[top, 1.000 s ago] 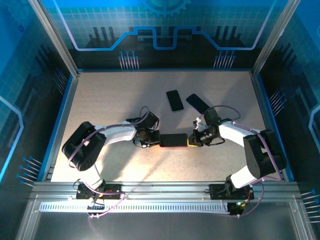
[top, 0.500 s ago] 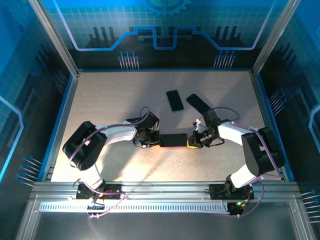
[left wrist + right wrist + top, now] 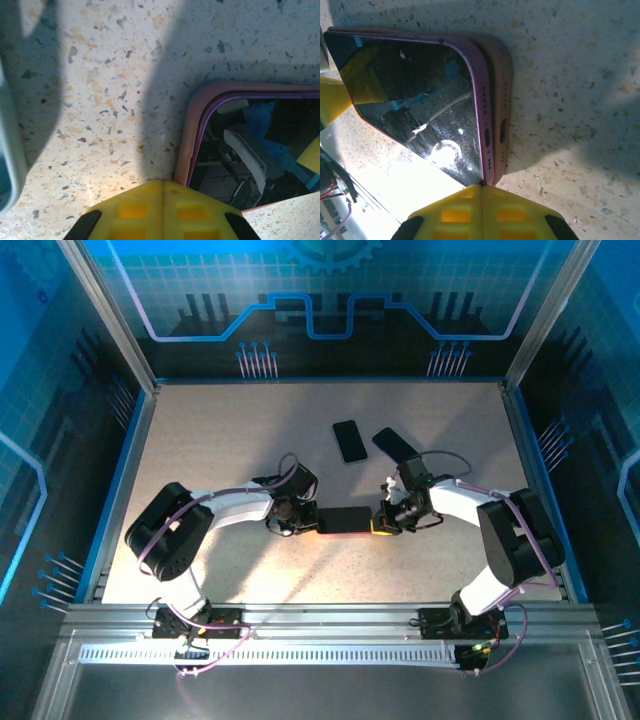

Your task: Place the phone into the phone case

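Over the bench (image 3: 220, 440), our right arm (image 3: 470, 505) sits slightly further left than a second ago. We see the phone (image 3: 345, 520) lying mid-bench on the phone case (image 3: 502, 75), whose rim juts past its right end. Our left claw (image 3: 316, 524) and right claw (image 3: 383, 524), each pinched together, touch opposite ends.

We hold both arms bent inward and low, so that their tips face each other across a short gap. Our left arm (image 3: 235, 505) reaches from its raised elbow on the left toward the middle. The left gripper (image 3: 308, 522) points to the right, its yellow fingers (image 3: 132, 210) pressed flat together. Our right arm (image 3: 470, 505) folds in from its elbow on the right. The right gripper (image 3: 385, 524) points to the left, and its yellow fingers (image 3: 452, 215) are likewise closed tight, with no gap between them.
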